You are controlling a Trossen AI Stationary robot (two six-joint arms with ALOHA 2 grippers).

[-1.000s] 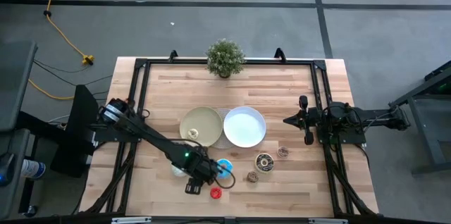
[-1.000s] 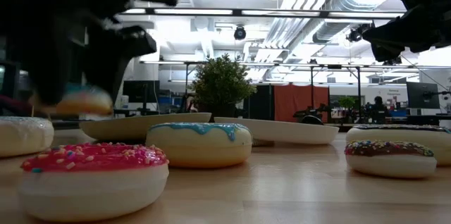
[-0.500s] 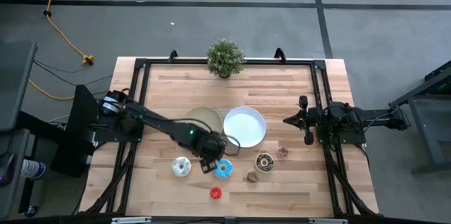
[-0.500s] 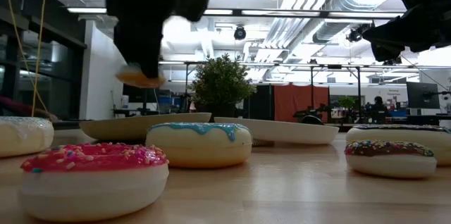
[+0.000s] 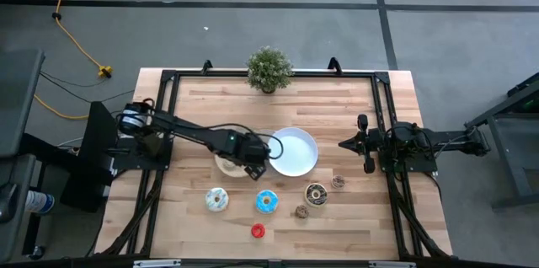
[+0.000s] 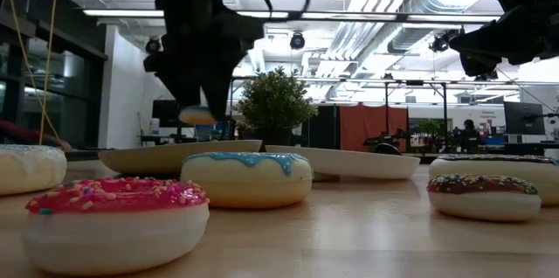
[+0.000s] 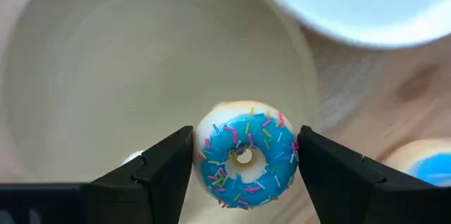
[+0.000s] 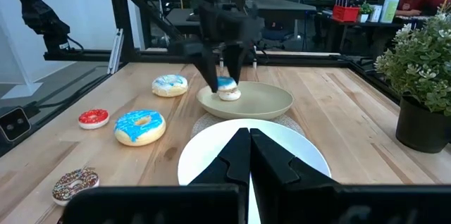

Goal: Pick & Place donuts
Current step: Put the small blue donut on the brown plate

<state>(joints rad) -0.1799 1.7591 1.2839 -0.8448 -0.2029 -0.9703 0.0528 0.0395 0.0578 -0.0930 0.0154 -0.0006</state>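
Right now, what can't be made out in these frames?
- High view: the left tool and arm cover the beige plate and the held small blue donut.
- Low view: that donut is a blur under the dark tool.
- Right wrist view: the right tool blocks the white plate.

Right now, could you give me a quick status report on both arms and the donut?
Left tool shut on small blue donut, over beige plate. Right tool shut, waiting at table's right side. Nothing in the way.

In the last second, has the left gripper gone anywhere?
Yes. The left gripper, holding a small blue donut, moved from the table's near edge toward the potted plant, now over the beige plate.
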